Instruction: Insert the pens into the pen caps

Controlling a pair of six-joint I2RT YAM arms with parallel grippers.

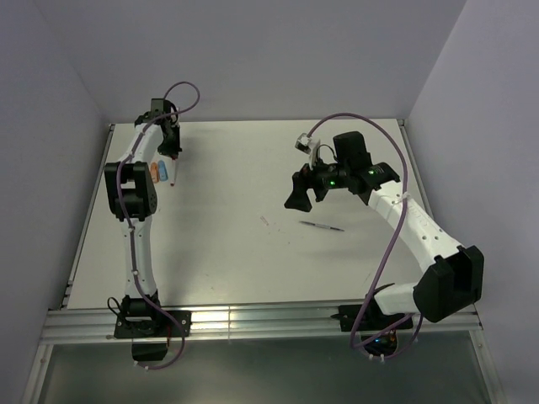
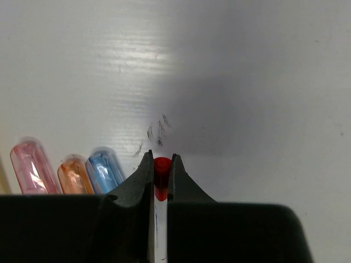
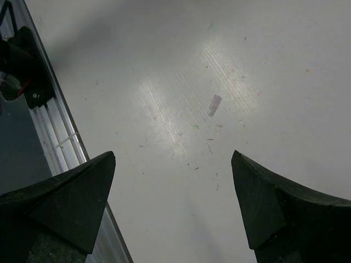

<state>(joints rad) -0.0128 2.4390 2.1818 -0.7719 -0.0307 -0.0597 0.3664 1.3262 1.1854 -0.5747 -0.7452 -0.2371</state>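
- The thin white pen [image 2: 162, 176], red at its far end, is clamped in the fully closed left end effector [image 2: 160, 159], long axis running back under the gripper, crosswise to the fingers.
- The pink pen [image 2: 33, 167], orange pen [image 2: 74, 176] and blue pen [image 2: 104, 171] are parked just beside it on the desk [image 1: 236, 168].
- The right end effector [image 3: 173, 156] is spread wide, nothing held.
- A tiny pale cap [image 3: 214, 104] is seen ahead of it, tilted; the right arm is judged far nearer.

White table [image 1: 236, 261], faint scuffs; pale lilac walls [image 1: 269, 50] on three sides; aluminium rail [image 1: 269, 320] along near edge.
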